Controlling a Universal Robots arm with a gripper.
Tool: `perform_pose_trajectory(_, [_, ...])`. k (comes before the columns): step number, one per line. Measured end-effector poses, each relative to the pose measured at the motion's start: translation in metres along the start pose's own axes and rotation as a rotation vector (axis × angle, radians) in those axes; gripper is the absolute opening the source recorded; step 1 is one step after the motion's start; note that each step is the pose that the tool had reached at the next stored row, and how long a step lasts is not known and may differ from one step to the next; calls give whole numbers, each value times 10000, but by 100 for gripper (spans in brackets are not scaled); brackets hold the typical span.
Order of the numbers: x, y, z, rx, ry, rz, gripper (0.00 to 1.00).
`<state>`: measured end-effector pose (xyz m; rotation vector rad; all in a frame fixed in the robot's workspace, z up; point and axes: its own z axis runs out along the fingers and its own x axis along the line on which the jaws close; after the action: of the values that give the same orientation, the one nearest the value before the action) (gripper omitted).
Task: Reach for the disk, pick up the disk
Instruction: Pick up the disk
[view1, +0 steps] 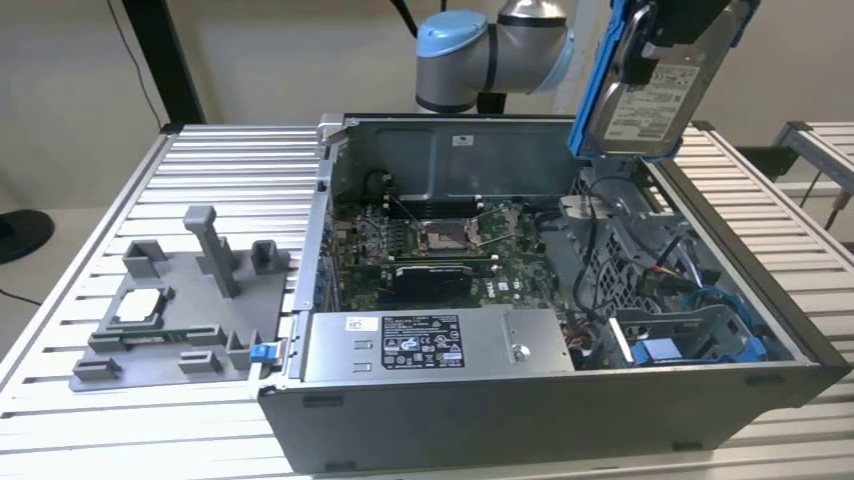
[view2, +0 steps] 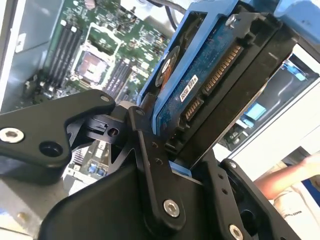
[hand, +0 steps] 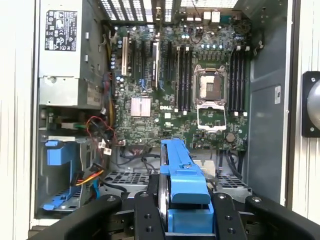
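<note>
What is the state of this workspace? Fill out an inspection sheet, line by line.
Surface: ribbed metal table carrying an open computer case.
Job's things: the disk, blue-framed, held in the air above the case.
Clutter: grey fixture tray on the exterior view's left, with a square chip on it; blue caddy inside the case.
Grippers: gripper shut on the disk.
Cables: coloured wire bundle and blue cable inside the case.
Surroundings: a person's arm in the second wrist view.
</note>
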<state>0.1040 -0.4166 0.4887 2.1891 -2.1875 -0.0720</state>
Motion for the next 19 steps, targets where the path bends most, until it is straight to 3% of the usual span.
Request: perform_pose_trajectory(19, [686, 20, 7, 0, 0, 2, 0])
